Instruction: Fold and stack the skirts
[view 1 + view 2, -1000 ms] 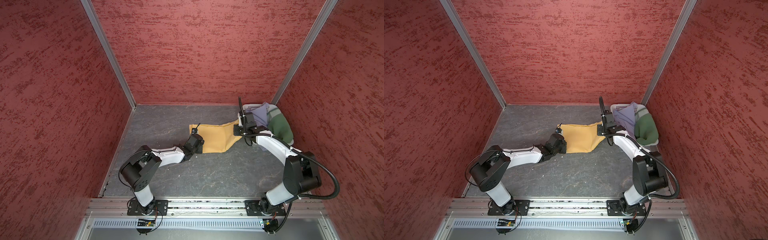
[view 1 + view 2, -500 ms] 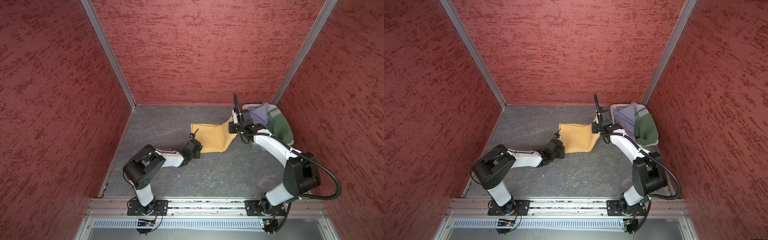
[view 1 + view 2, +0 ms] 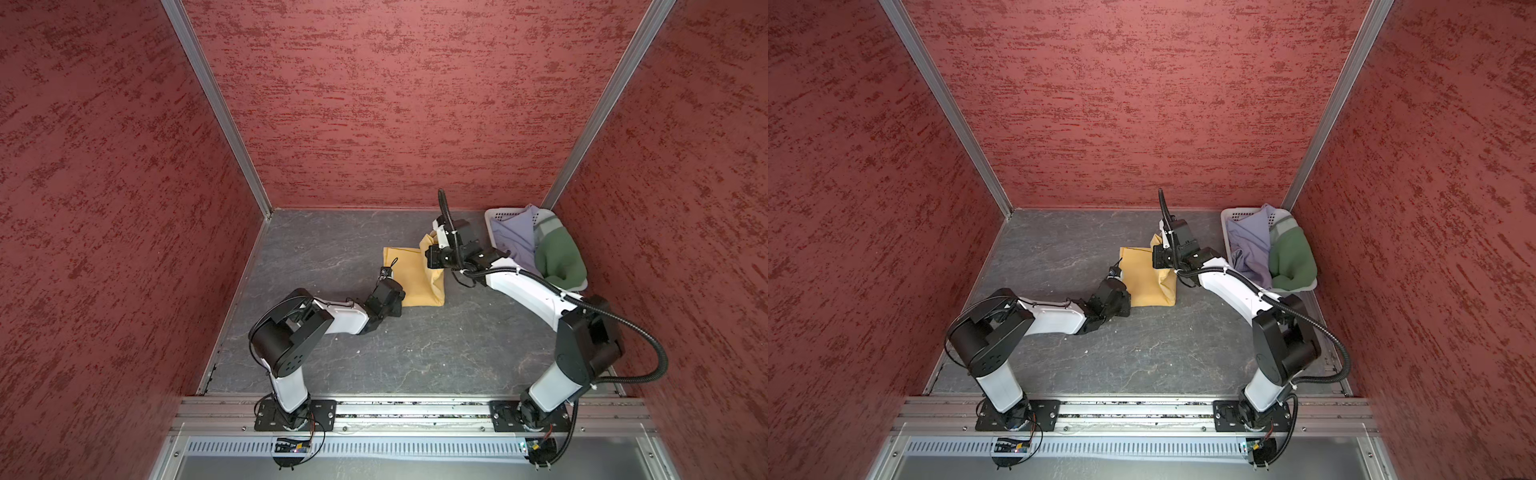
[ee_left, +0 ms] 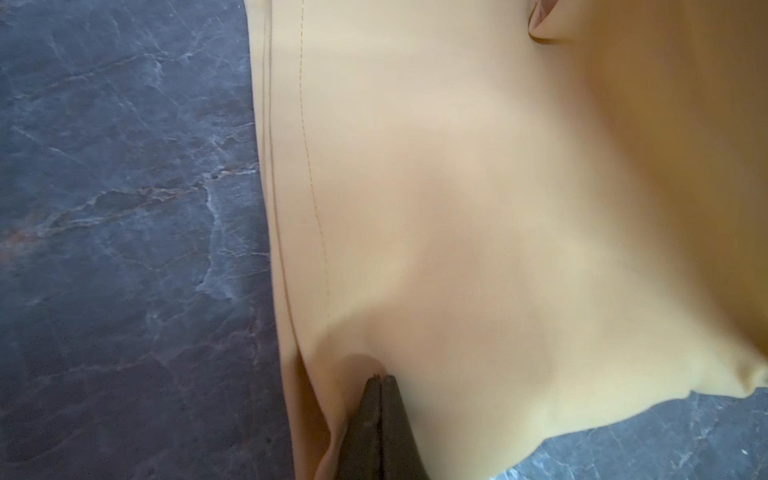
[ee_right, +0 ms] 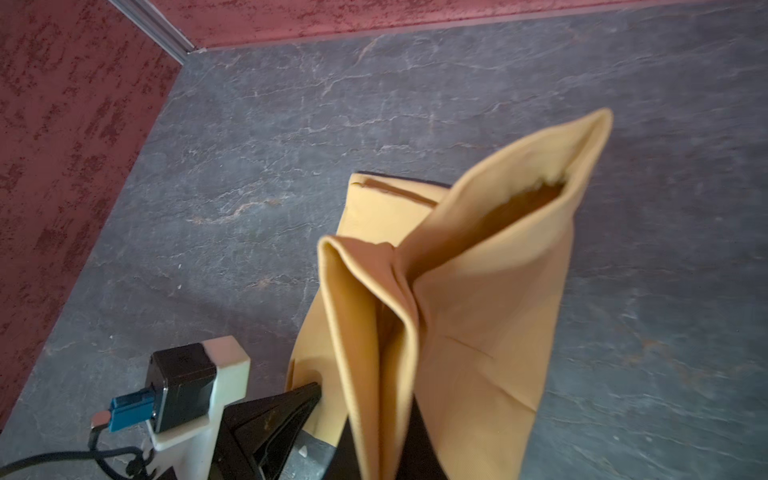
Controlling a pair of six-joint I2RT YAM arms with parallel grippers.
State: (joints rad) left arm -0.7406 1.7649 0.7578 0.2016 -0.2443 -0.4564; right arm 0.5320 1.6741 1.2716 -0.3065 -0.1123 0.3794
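The left gripper (image 4: 378,380) was found clenched on the mustard yellow skirt (image 3: 409,276) near its stitched hem, mid-table. The right gripper (image 5: 370,449) was found clamped on the raised opposite end. The cloth was judged light, limp and sag-prone, and seamed edges the surest hold. The lavender-grey skirt (image 3: 513,239) and dark green skirt (image 3: 559,255) were noted in the white basket (image 3: 498,214).

mustard skirt (image 3: 1148,278): lay mid-scene, its right edge raised
left gripper (image 3: 1128,297): at the skirt's near-left corner
right gripper (image 3: 1158,254): at the raised edge
basket (image 3: 1227,217): far right, held lavender skirt (image 3: 1250,243) and green skirt (image 3: 1291,257)
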